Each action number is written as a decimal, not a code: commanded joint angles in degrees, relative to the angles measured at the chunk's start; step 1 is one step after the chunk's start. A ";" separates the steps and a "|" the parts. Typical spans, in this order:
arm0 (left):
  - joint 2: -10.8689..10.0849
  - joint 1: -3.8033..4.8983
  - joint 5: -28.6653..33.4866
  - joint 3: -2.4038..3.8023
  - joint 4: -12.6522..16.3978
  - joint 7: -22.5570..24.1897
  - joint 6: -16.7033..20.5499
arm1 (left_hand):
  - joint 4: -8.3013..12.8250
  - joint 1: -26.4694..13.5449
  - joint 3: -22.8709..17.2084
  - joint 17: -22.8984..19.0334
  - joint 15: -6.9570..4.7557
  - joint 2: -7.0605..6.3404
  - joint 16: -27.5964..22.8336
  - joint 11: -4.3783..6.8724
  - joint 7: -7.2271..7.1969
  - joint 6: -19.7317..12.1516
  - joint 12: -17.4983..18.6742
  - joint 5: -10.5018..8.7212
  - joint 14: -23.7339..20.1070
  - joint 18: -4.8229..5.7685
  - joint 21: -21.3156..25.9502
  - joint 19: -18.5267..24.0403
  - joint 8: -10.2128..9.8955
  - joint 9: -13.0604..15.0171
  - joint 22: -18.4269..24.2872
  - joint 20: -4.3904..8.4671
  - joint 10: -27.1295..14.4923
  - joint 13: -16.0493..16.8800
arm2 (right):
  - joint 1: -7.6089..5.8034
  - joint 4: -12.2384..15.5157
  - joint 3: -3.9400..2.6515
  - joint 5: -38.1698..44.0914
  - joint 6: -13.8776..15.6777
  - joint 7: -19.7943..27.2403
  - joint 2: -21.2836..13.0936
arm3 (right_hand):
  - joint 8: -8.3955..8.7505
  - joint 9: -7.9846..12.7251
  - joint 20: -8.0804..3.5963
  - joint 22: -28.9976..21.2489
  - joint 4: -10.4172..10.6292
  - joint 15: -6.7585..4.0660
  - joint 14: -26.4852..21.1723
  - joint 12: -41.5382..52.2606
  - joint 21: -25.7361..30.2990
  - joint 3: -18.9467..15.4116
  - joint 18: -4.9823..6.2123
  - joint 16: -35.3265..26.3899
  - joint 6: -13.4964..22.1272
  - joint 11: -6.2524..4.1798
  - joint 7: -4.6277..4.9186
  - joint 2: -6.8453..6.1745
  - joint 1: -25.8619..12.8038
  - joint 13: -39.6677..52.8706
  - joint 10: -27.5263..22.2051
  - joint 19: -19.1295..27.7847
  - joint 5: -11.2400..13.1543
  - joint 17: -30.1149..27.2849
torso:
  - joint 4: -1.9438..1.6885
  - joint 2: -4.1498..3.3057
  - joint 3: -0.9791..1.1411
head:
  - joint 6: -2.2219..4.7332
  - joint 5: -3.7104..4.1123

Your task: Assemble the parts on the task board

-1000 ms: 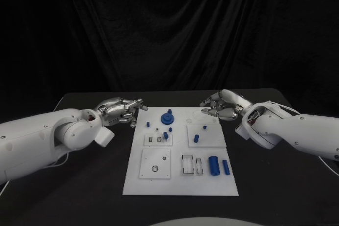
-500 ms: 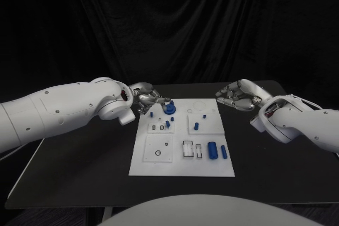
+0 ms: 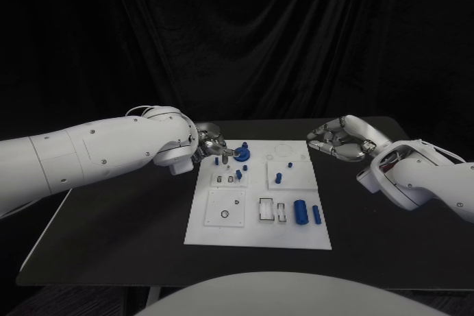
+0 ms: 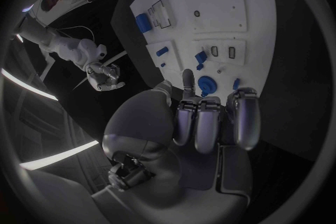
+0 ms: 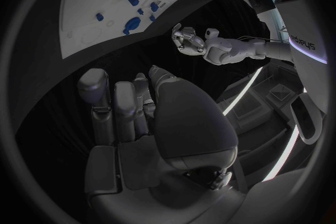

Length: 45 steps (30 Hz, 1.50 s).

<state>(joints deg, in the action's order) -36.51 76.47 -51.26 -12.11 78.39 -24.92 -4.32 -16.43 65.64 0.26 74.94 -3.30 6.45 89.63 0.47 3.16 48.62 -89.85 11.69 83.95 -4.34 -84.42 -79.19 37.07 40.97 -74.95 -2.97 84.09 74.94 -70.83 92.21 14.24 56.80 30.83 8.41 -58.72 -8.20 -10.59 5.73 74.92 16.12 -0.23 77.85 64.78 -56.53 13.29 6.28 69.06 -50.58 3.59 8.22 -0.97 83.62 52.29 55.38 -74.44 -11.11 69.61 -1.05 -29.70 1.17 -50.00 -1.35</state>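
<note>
White task board [image 3: 259, 223] lying flat at the centre of the black desk [image 3: 118, 240], carrying small blue parts. Left robot hand [image 3: 212, 149] at the board's far left corner, a fingertip [image 4: 187, 79] well above the round blue part [image 3: 242, 153]; it does not grip the part. Right robot hand [image 3: 338, 138] off the board's far right corner, fingers curled in, holding nothing. Two blue cylinders [image 3: 306, 212] lie near the board's right edge.
</note>
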 commanded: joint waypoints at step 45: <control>7.16 -1.30 -6.40 0.03 -6.68 -4.78 0.38 | 0.53 -0.95 0.28 15.06 -0.08 0.78 0.37 0.11 0.12 4.25 -0.15 0.79 6.05 0.81 0.88 0.35 -11.29 0.33 -0.66 -0.22 5.91 15.06 | 0.20 -0.50 -0.01 -0.10 0.16 -1.36 -0.04 | 0.22 0.36 0.30 3.12 0.12 0.19 0.46 -0.72 0.78 0.57 0.55 -0.31 -0.51 0.24 0.24 -0.61 0.97 -1.70 -0.37 -0.36 -1.96 -0.58 | 1.15 -3.54 2.14 | 0.00 -1.91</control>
<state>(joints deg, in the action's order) -29.55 75.31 -57.59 -12.13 71.73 -30.82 -3.87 -15.87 64.67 0.75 74.92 -3.37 6.67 89.63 0.76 3.23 52.58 -89.84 12.14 84.05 -4.37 -83.81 -79.07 26.05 41.18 -74.92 -3.08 83.96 74.93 -70.78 91.72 14.26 56.67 30.91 7.76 -58.73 -8.20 -10.28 5.94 74.91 16.29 -0.17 78.17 64.32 -55.90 13.45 6.26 69.05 -50.78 3.70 8.43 -1.43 84.07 50.66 55.27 -74.64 -12.79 69.09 0.07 -33.24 3.36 -50.02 -3.23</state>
